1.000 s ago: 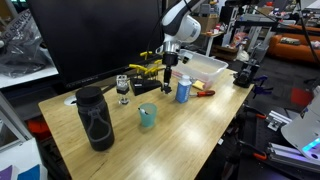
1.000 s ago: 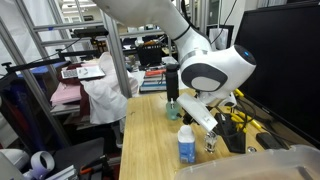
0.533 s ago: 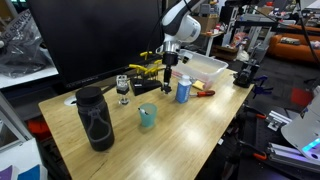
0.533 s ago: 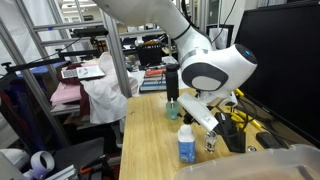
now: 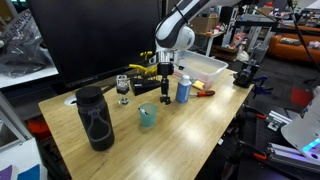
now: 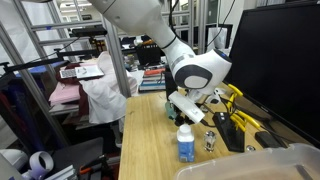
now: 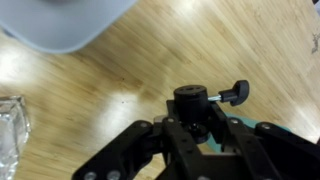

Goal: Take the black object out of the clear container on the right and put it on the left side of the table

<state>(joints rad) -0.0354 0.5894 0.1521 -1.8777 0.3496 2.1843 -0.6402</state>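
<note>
My gripper (image 5: 165,93) hangs over the middle of the light wood table (image 5: 195,130), left of the clear container (image 5: 205,68), and is shut on the black object. In the wrist view my fingers (image 7: 196,128) clamp the black object (image 7: 194,101), a chunky round piece with a small knob sticking out to the right. It is held above the tabletop, apart from the container. The gripper also shows in an exterior view (image 6: 186,108), where the object is hard to make out. The container's rim shows at the bottom right of that view (image 6: 272,160).
A white-capped blue bottle (image 5: 183,88) stands just right of the gripper. A teal cup (image 5: 148,116) and a tall black lattice bottle (image 5: 95,118) stand nearer the front left. A glass (image 5: 123,88), yellow tools (image 5: 146,70) and a red-handled tool (image 5: 203,93) lie around.
The gripper has come down and slightly left, away from the container, still holding the black object. The arm's wrist has turned.
</note>
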